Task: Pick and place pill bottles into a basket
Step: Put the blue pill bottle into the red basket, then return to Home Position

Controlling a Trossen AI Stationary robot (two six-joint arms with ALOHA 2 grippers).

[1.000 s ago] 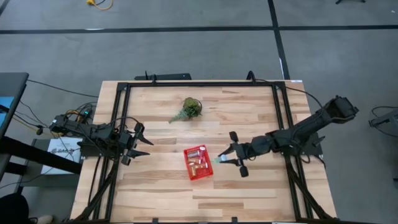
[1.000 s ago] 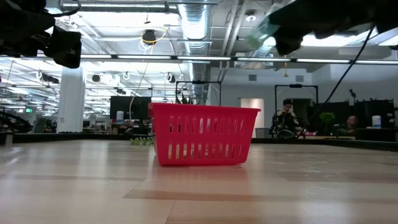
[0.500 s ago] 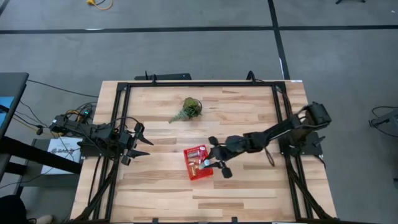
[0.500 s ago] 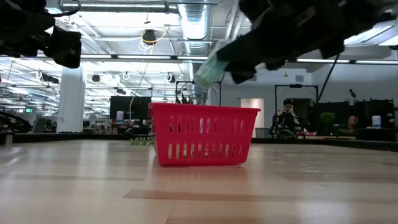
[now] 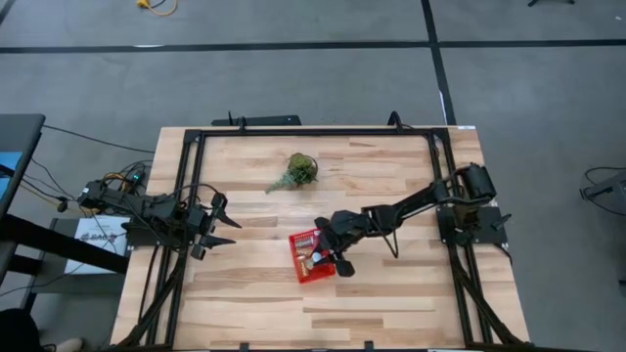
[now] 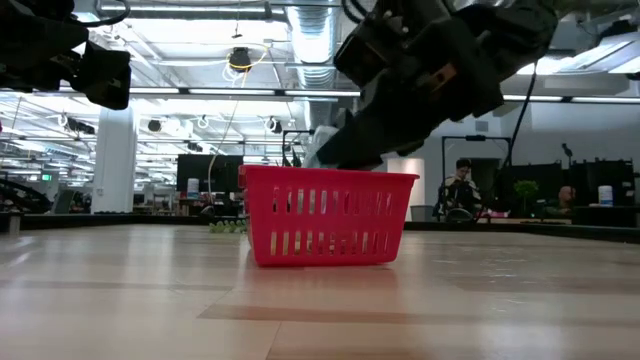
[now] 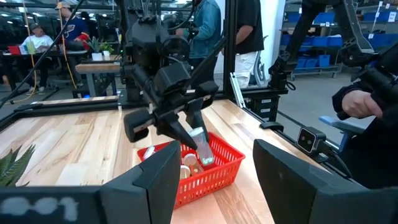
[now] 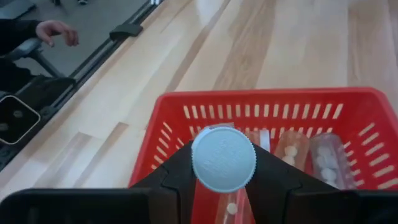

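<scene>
Left hand (image 5: 223, 227): you see it parked at the left edge of the desk (image 5: 391, 303), well apart from the basket, its fingers (image 7: 149, 186) spread and holding nothing.

Plant sprig (image 5: 295, 173): it lies on the desk toward the far side, apart from the basket and from both arms.

Basket (image 5: 311, 256): your red basket sits on the desk near the middle, a little toward the near edge. In the low view (image 6: 325, 215) it stands flat on the wood.

Bottles in basket (image 8: 311, 152): you can make out a few pill bottles lying on their sides on the basket floor, close together along one wall.

Held bottle (image 8: 223, 158): one bottle with a round pale cap is pinched between the right fingers, cap toward the wrist camera. From the left wrist view (image 7: 200, 147) it hangs tilted with its lower end inside the basket.

Right hand (image 5: 326, 256): you have it reaching across from the right side of the desk, directly over the basket, pressed onto the held bottle.

People: beyond the desk you can see people in the room, one seated far back in the low view (image 6: 460, 190).
</scene>
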